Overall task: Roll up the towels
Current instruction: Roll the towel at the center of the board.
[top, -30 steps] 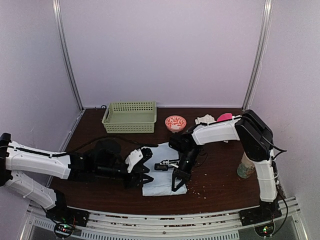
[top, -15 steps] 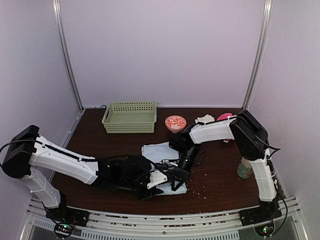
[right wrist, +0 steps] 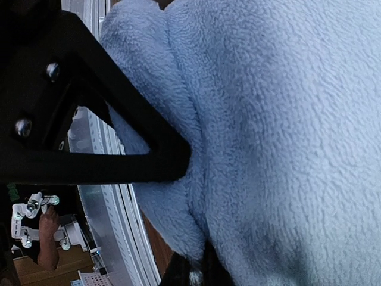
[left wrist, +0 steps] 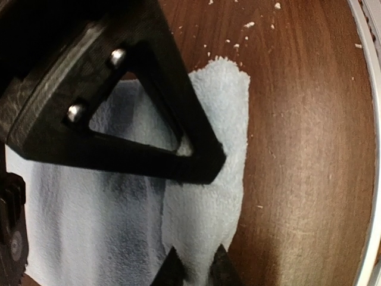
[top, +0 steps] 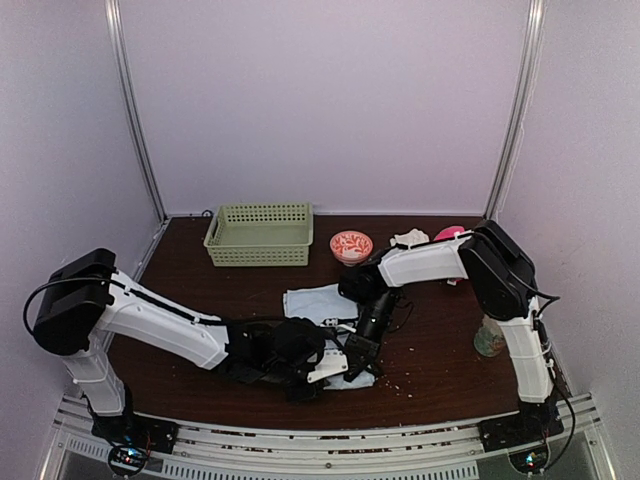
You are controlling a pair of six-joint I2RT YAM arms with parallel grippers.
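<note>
The towel is found on the surface, centre front. It is judged light, limp and fleecy, and best taken at its near edge. The right tool is clamped on a fold. The left tool straddles the edge; a grip cannot be confirmed.

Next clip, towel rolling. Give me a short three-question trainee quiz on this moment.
1. True or false: the pale blue towel lies inside the green basket.
2. Which stands closest to the right arm's base? A) green basket B) patterned bowl C) mug
3. What is the right gripper pinching?
Key: 1 false, it lies on the table; 2 C; 3 the pale blue towel.
</note>
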